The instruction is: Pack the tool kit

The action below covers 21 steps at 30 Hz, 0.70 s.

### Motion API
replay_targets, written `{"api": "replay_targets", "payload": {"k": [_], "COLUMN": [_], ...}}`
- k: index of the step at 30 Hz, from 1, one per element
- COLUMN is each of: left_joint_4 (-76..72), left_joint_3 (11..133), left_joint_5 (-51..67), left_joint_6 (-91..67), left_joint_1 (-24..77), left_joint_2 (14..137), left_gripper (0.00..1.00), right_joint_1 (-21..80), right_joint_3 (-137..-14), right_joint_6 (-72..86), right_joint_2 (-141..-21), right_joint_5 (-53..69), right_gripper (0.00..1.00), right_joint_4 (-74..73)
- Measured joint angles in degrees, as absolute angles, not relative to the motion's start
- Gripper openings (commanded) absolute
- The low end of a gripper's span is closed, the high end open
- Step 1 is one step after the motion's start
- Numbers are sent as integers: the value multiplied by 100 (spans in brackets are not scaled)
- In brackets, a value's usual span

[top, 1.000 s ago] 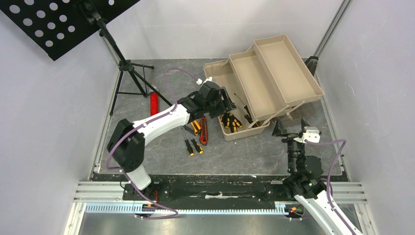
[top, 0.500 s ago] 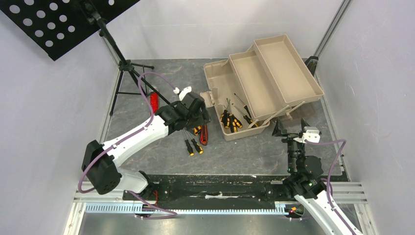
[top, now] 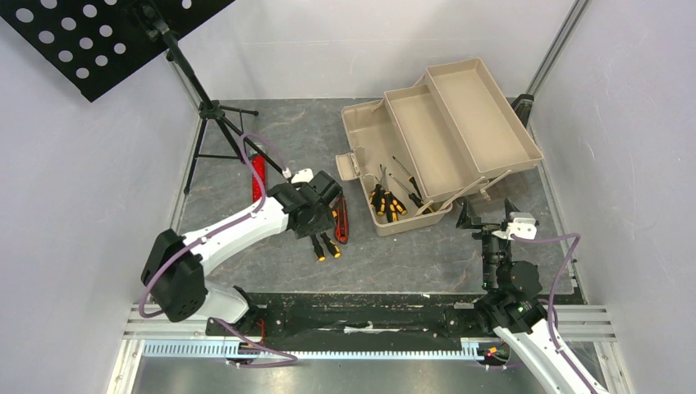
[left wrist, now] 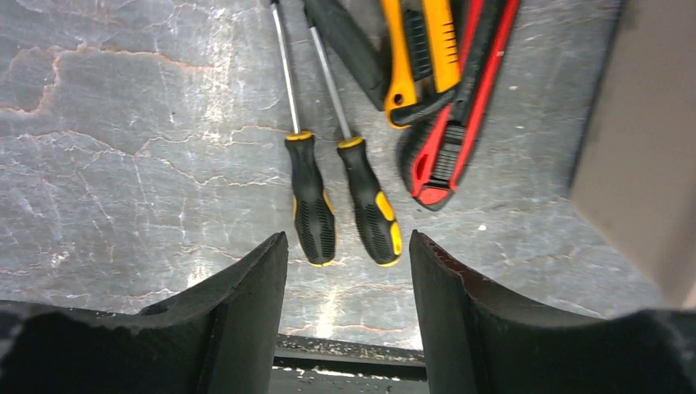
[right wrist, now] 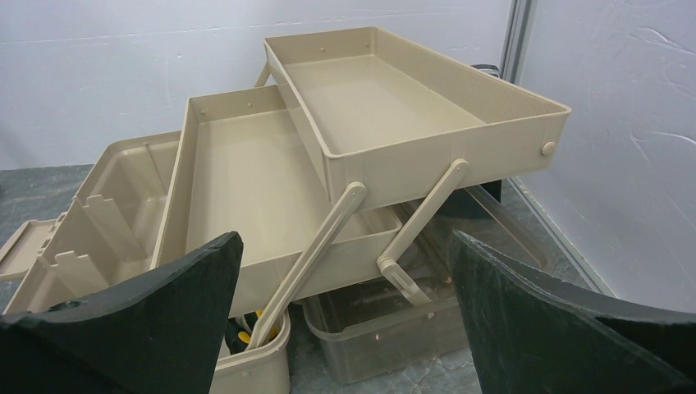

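The tan toolbox (top: 365, 135) stands open at the back right, its two trays (top: 480, 103) folded out and bare. Several yellow-and-black screwdrivers (top: 386, 202) lie in its base bin. Left of the box, two more screwdrivers (left wrist: 314, 209) lie side by side on the table, with an orange knife (left wrist: 418, 49) and a red knife (left wrist: 460, 107) beyond them. My left gripper (left wrist: 346, 242) hovers open just above the two handles, holding nothing. My right gripper (right wrist: 345, 238) stands wide open and bare, facing the toolbox (right wrist: 246, 180) from the near right.
A black music stand (top: 82, 33) on a tripod (top: 217, 123) fills the back left. A plain red bar (top: 258, 174) lies by the tripod's feet. A clear plastic bin (right wrist: 410, 320) sits under the fold-out trays. White walls close in on three sides.
My left arm has drawn back from the toolbox's base bin, leftward and nearer, to above the loose tools on the table. Its jaws have narrowed a little. The right arm has not moved.
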<state>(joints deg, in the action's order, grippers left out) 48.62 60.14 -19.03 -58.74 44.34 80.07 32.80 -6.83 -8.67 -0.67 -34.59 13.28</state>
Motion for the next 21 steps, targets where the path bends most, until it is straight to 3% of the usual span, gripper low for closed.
{"api": "replay_targets", "payload": {"k": [16, 21], "left_joint_4": [4259, 3935], "left_joint_3": [5229, 5019], "left_joint_5": [-1330, -1011], "left_joint_6": [-5894, -5892], "left_joint_1": [3865, 3601], "left_joint_2": [8858, 8941], "left_gripper": [44, 33], "right_joint_1": [3280, 3280], "right_joint_3": [-674, -670], "right_joint_6": [-864, -867], "right_joint_2": [-67, -67], "right_joint_5": [-3459, -3459], "right_gripper": [98, 98], "right_joint_4": [1328, 1328]}}
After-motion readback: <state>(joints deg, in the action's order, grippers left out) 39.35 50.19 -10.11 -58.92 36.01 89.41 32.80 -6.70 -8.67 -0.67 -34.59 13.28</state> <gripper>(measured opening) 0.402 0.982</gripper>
